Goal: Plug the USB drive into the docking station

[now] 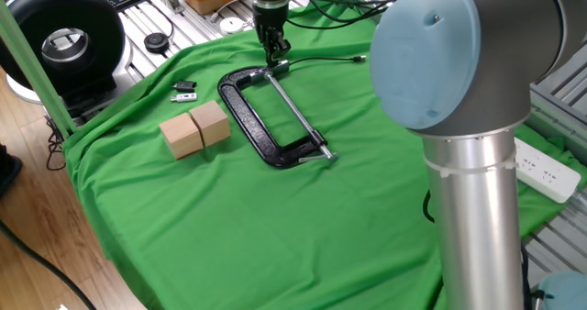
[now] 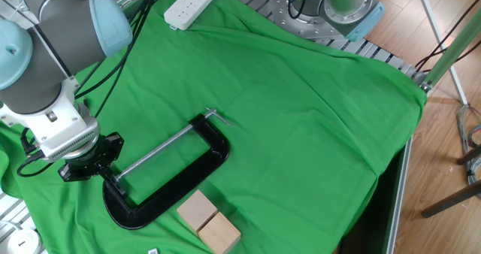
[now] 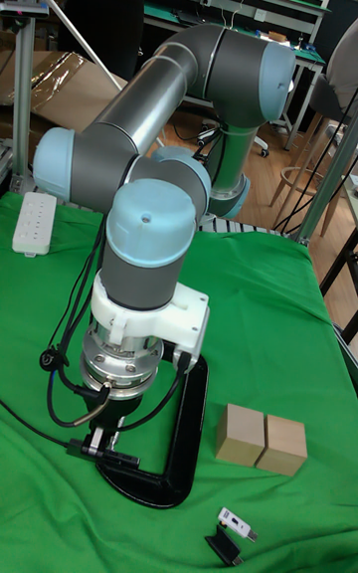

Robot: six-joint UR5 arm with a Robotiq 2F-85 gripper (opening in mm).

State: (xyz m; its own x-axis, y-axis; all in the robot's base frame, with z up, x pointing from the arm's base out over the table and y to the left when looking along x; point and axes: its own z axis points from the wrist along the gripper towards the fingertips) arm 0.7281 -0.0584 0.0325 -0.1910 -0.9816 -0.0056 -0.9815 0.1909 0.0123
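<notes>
My gripper (image 1: pixel 274 53) (image 2: pixel 111 180) (image 3: pixel 104 437) stands low over the green cloth at the far end of the black C-clamp (image 1: pixel 261 131). Its fingers are close together on a slim dark stick, the docking station (image 3: pixel 99 452), which lies level just above the cloth. In the other fixed view the stick is mostly hidden by the wrist. A thin dark cable (image 1: pixel 323 60) runs along the cloth from the gripper to the right. I can make out the docking station in my gripper.
Two wooden blocks (image 1: pixel 195 129) (image 3: pixel 262 439) sit side by side beside the C-clamp (image 2: pixel 188 182). A small black-and-silver piece (image 1: pixel 184 91) (image 3: pixel 235 525) lies beyond them. A white power strip (image 2: pixel 192 4) rests at the cloth's edge near the arm's base.
</notes>
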